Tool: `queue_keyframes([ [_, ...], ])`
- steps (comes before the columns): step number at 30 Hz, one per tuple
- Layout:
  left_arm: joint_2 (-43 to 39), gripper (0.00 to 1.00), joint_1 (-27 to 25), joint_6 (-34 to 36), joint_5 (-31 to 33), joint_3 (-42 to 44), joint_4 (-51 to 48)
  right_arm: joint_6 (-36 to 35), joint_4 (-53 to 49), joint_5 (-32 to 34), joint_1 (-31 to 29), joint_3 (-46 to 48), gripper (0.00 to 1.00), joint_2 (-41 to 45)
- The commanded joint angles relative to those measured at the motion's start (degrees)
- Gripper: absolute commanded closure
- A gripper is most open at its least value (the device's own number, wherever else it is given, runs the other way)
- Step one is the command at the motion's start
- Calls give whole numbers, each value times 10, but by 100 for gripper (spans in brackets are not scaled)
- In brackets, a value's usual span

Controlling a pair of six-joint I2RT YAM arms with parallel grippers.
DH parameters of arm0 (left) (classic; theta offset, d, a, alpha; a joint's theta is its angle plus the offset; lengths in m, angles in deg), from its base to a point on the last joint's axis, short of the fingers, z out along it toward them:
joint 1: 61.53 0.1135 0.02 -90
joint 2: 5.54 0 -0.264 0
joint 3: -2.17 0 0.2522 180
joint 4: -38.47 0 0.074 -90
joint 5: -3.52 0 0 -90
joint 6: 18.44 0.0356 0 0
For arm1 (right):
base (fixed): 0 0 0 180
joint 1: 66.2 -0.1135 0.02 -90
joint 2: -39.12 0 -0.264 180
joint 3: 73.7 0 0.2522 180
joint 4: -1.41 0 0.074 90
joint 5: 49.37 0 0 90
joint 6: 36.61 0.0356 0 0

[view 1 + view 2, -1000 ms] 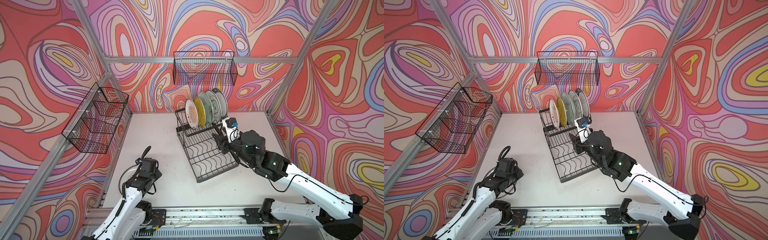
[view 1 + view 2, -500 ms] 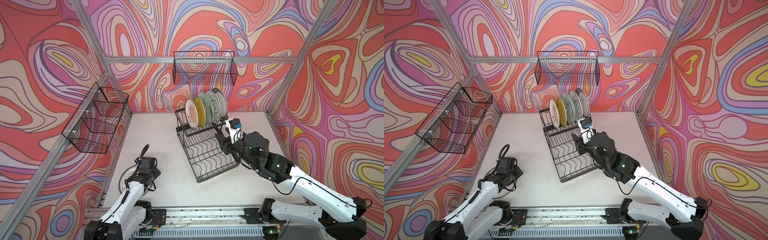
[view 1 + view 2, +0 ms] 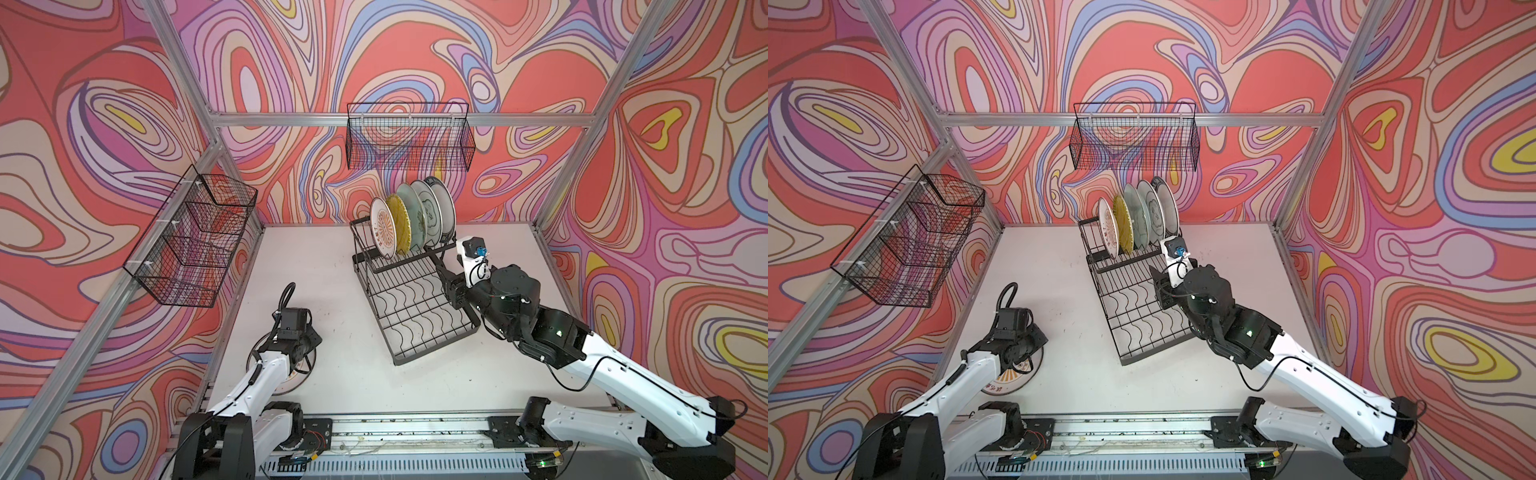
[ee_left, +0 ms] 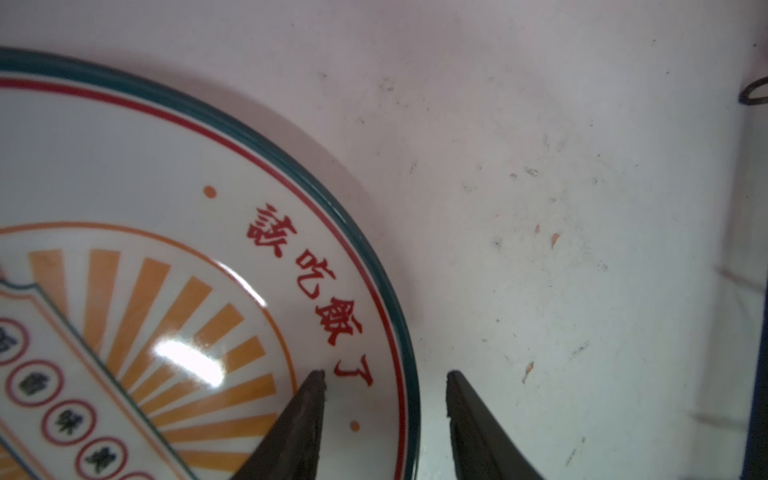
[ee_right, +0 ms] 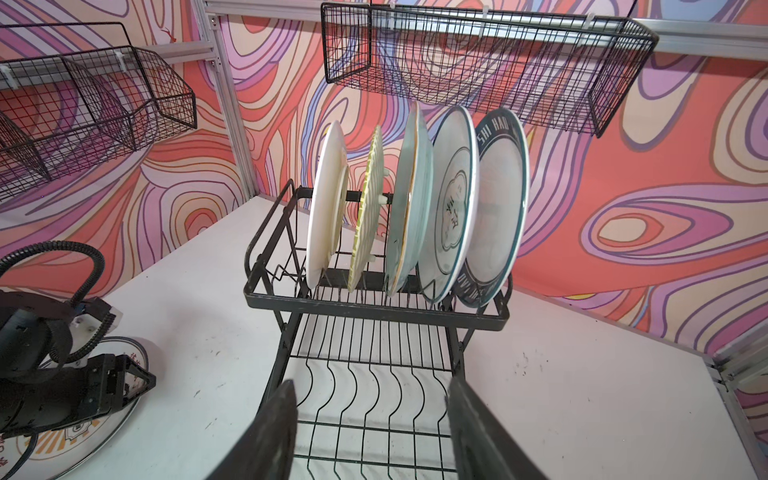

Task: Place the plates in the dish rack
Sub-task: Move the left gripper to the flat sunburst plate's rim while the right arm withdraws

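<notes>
Sunburst plate [image 4: 166, 166] flat on the table [image 4: 561, 145] — rim between the left gripper's [image 4: 385, 374] half-parted, empty jaws

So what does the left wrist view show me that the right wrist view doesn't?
Only left wrist: a close look at the sunburst plate's rim and red lettering, with the left gripper open, one finger over the plate and the other over bare table. Only right wrist: the dish rack with five plates standing in its raised tier, the wire baskets on the walls, and the right gripper open near the lower tray. Both: that last sunburst plate lying flat on the white table.
</notes>
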Motion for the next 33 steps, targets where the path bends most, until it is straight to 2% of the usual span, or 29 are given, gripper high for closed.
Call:
queue_keyframes([
  [1,12,50,3,22,-33,-16,16,4,-4,15,-1,7,41,11],
  [14,85,52,3,50,-89,-46,70,5,-8,28,-1,6,41,14],
  [19,117,53,3,52,-118,-51,123,4,-9,33,-1,6,40,15],
  [33,224,53,3,62,-125,-105,220,3,-12,44,-1,5,40,17],
])
